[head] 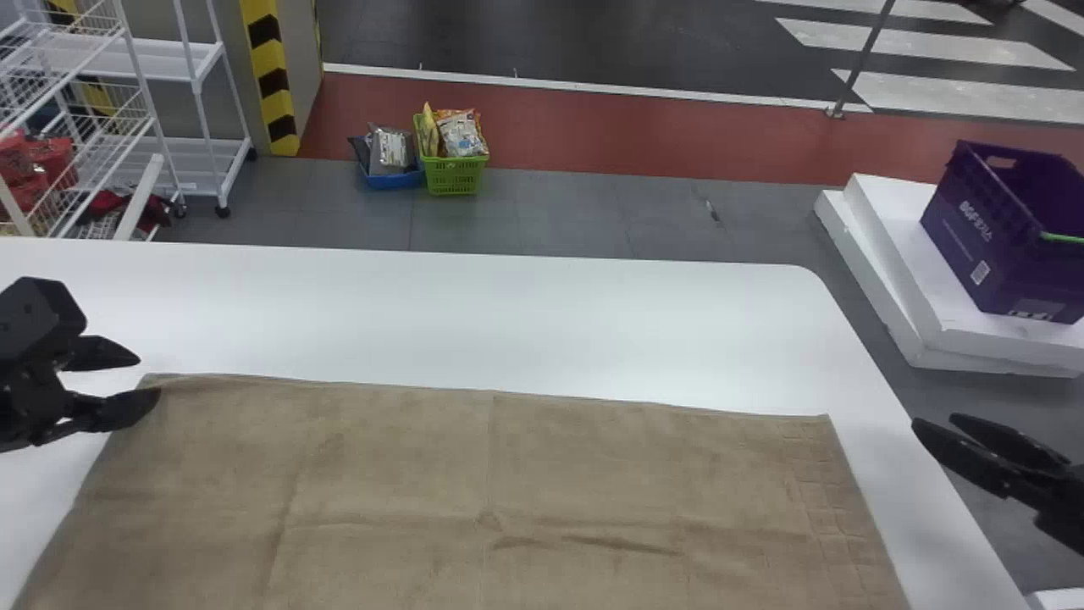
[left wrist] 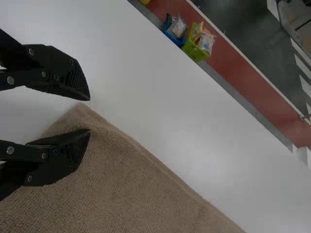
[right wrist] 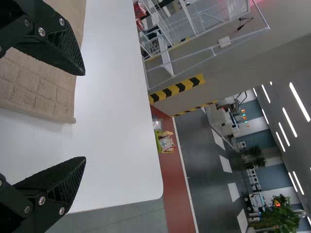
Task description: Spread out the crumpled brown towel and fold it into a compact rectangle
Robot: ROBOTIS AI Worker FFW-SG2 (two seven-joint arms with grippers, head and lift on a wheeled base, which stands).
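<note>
Head view: table [head: 508, 318] margin beyond towel [head: 406, 474]

The towel [head: 389, 474] lies on the table [head: 508, 322], basket [head: 455, 180] behind seemingly holding packets [head: 461, 134].

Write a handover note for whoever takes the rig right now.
Left gripper: open at the towel's far left corner, one finger over the cloth.
Right gripper: open, off the table's right side, holding nothing.
Brown towel: spread on the white table, light creases.
Done: visible part spread out.
Left: all folding, down to a compact rectangle.
</note>
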